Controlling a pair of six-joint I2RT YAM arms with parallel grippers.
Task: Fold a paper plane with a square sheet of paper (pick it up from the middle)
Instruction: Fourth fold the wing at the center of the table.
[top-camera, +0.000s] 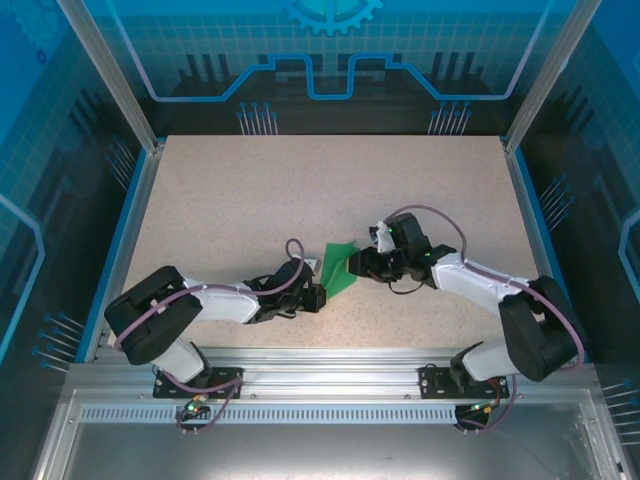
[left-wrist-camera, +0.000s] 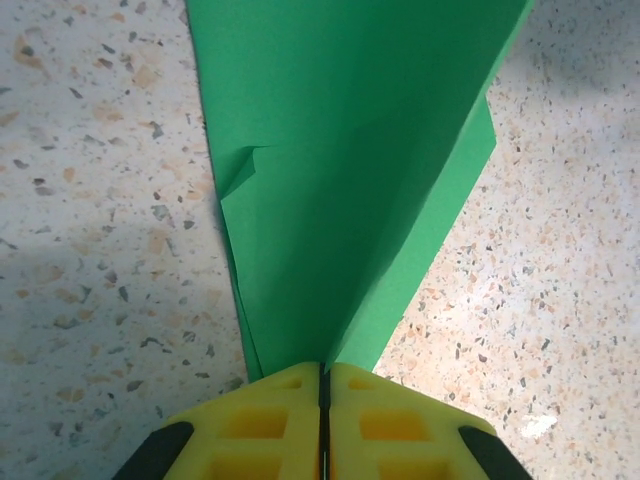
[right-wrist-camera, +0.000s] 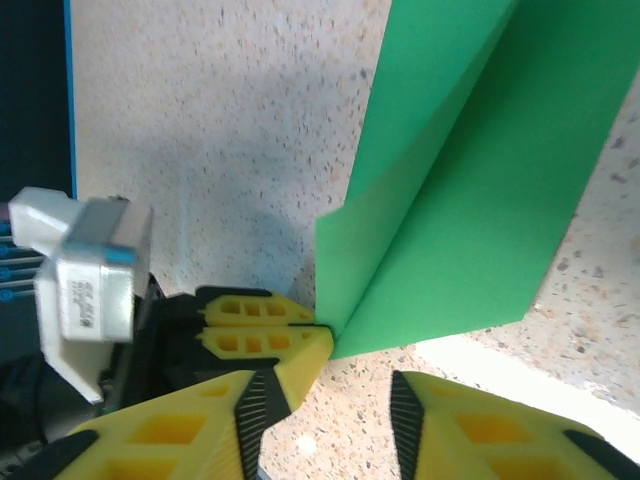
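Bright green sheet of paper (top-camera: 340, 268), thin and already creased into an angular, tapering shape, sits a little right of the middle of the speckled beige counter (top-camera: 250, 190), between the two arms. From the left wrist the sheet of paper (left-wrist-camera: 350, 150) rises away from the fingers as two layers that meet along a fold, with a small dent in its left edge. It widens toward the far side. From the right wrist it (right-wrist-camera: 480, 200) shows as a broad folded panel with a long diagonal crease, its lower corner pointing down toward the counter (right-wrist-camera: 230, 130).

Yellow fingers of the left end effector (left-wrist-camera: 322, 375) are pressed together on the narrow near end of the paper, with only a thin dark seam between them. In the right wrist view the same left end effector (right-wrist-camera: 315, 335) pinches that corner from the side, and a white camera block (right-wrist-camera: 85, 280) sits behind it. From above, the left end effector (top-camera: 320, 291) is at the paper's near tip.

Parted jaws mark the right end effector (right-wrist-camera: 335, 392): a clear gap of bare counter lies between its yellow fingers, and nothing is in it. It is just below the paper's corner in that view. From above, the right end effector (top-camera: 358, 265) is right beside the paper's right edge.
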